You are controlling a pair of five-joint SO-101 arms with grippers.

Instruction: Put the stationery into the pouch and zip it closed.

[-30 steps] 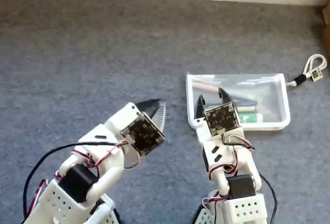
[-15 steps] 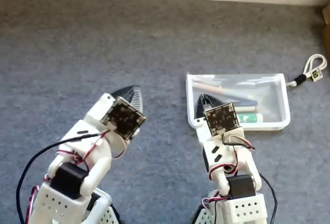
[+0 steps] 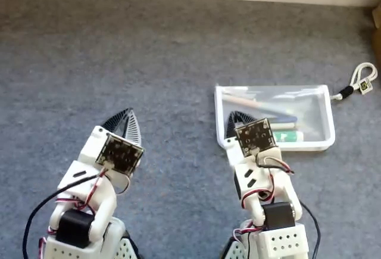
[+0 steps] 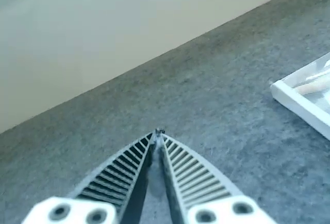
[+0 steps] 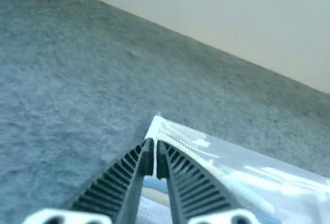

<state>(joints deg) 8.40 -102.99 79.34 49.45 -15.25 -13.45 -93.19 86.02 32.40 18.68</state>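
The left gripper (image 3: 126,116) has its fingers pressed together on nothing, over grey carpet (image 3: 119,50). The right gripper (image 3: 240,118) is pinched to a hairline gap over the 9 o'clock end of the clear pouch (image 3: 326,110); whether it nips the edge I cannot tell. The pouch lies at 3 o'clock from the left gripper, stationery (image 3: 284,127) inside, its cord (image 3: 345,93) trailing toward 2 o'clock.

High view: fixed above, directed down onto carpet (image 3: 89,50).
Left wrist view: set low behind left gripper (image 4: 158,132), directed toward wall (image 4: 103,38).
Right wrist view: set close above pouch (image 5: 221,157).
Shared: pouch corner, seen in all three.
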